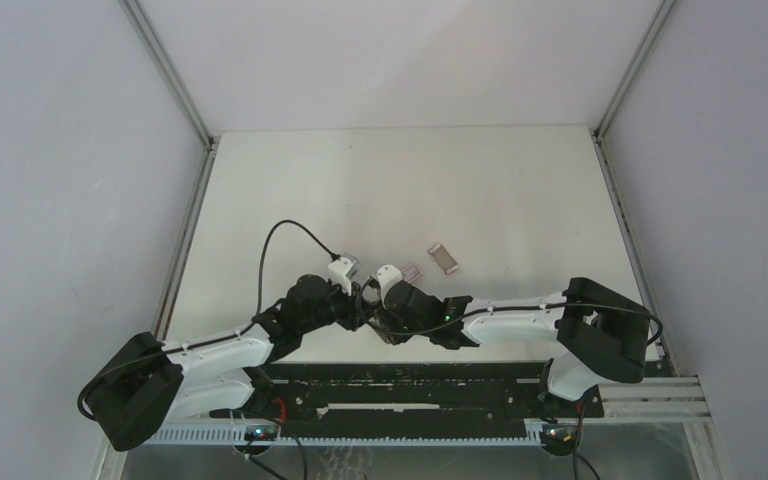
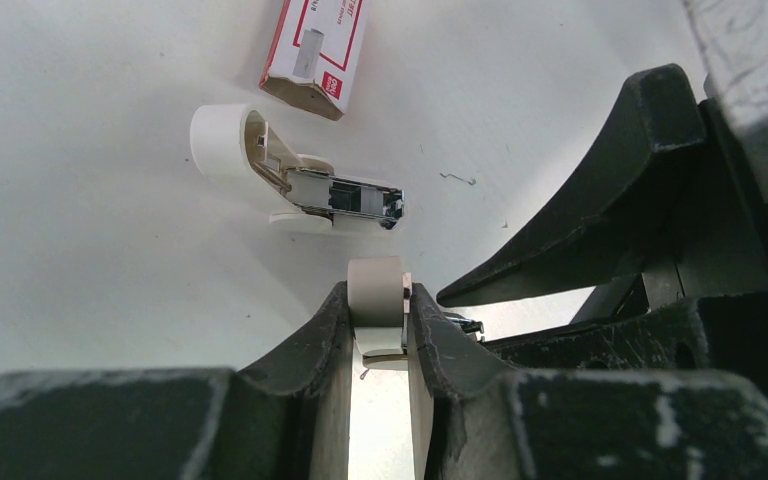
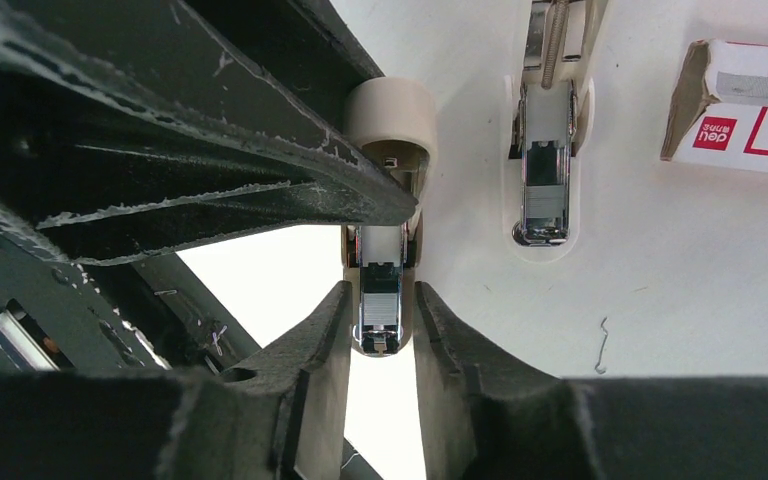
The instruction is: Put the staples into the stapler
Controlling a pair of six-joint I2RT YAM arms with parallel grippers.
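A beige stapler [image 2: 375,290] is held just above the table between both grippers. My left gripper [image 2: 377,300] is shut on its rounded hinge end. My right gripper [image 3: 382,295] is opening around its front end, with the open metal magazine [image 3: 381,300] between the fingertips. In the top view the two grippers meet at the table's near middle [image 1: 372,297] and hide this stapler. The staples box, white with red markings, lies beyond, also seen in the right wrist view [image 3: 750,105] and the top view [image 1: 443,258].
A second stapler [image 2: 290,175] stands open on its base between the grippers and the box, its metal channel showing [image 3: 545,150]. Loose bent staples [image 3: 603,345] lie on the white table [image 1: 520,190]. Side walls border the table.
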